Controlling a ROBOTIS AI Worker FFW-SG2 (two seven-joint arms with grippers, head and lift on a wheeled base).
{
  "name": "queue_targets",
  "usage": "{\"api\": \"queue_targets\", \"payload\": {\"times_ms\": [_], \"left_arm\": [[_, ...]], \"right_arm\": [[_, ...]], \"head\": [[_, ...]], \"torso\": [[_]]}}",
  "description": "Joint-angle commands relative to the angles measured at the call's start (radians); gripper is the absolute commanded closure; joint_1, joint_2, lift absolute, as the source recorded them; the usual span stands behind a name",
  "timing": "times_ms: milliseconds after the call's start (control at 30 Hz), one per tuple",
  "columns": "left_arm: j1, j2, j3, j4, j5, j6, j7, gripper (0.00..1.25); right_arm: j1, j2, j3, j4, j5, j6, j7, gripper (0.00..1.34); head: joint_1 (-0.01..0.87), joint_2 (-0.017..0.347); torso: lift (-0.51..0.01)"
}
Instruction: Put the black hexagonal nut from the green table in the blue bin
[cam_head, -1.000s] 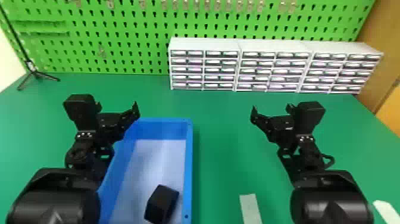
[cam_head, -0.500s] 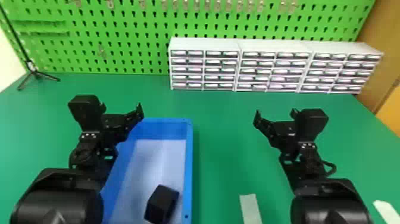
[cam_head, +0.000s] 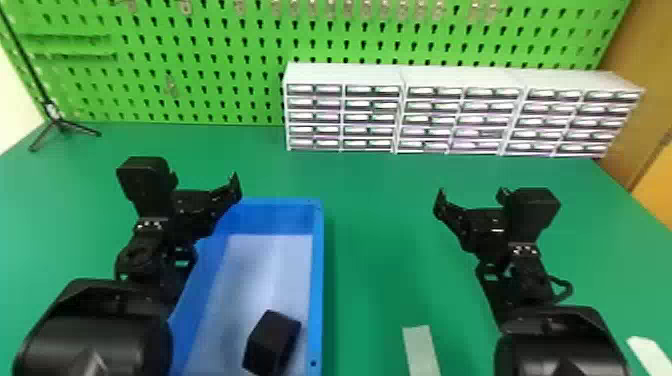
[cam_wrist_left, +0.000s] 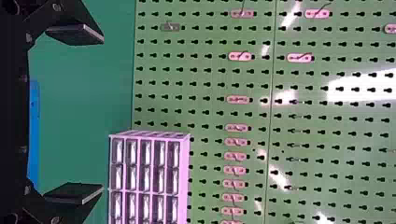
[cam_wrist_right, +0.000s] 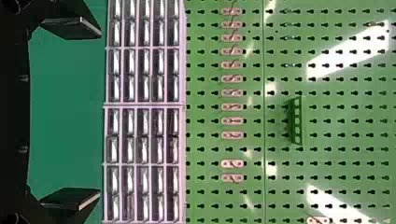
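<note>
A: Left gripper, jaw state?
B: Wide. Left wrist view has its two fingers well apart, bare pads, table visible in the gap. Holding zero. In head view it's by the far left corner of the blue bin. Touching the rim? No.
A: Right gripper?
B: Same. Wide, empty, fingers well apart in right wrist view. It's to the right of the bin, well apart from it.
A: And the black hexagonal nut?
B: In the bin, on the floor, near end, close to the right wall. Can't tell if it touches that wall. Both grippers well apart from it.
A: Other stuff on the table?
B: Pale strip right of the bin, white drawer units at the back against the green pegboard.
</note>
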Motion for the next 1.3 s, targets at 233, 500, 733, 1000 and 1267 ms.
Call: {"api": "queue_targets", "payload": {"times_ms": [233, 500, 733, 1000, 1267], "left_arm": [[0.01, 0.0, 0.027, -0.026, -0.037, 0.025, -0.001, 0.16], [0.012, 0.0, 0.038, -0.032, -0.053, 0.029, -0.001, 0.16], [0.015, 0.0, 0.042, -0.035, -0.057, 0.032, -0.001, 0.16], [0.015, 0.0, 0.039, -0.035, -0.056, 0.034, -0.001, 0.16], [0.009, -0.001, 0.033, -0.034, -0.056, 0.037, -0.001, 0.16]], "right_arm": [[0.0, -0.003, -0.017, -0.003, 0.013, 0.0, 0.0, 0.11], [0.013, -0.003, -0.025, -0.007, 0.019, 0.003, -0.001, 0.11], [0.019, -0.001, -0.028, -0.01, 0.014, 0.006, -0.001, 0.11], [0.023, -0.001, -0.032, -0.017, 0.011, 0.009, -0.001, 0.11], [0.025, 0.001, -0.034, -0.019, 0.011, 0.011, -0.001, 0.11]], "head": [[0.683, 0.028], [0.683, 0.028], [0.683, 0.028], [0.683, 0.028], [0.683, 0.028]], "torso": [[-0.096], [-0.096], [-0.096], [-0.096], [-0.096]]}}
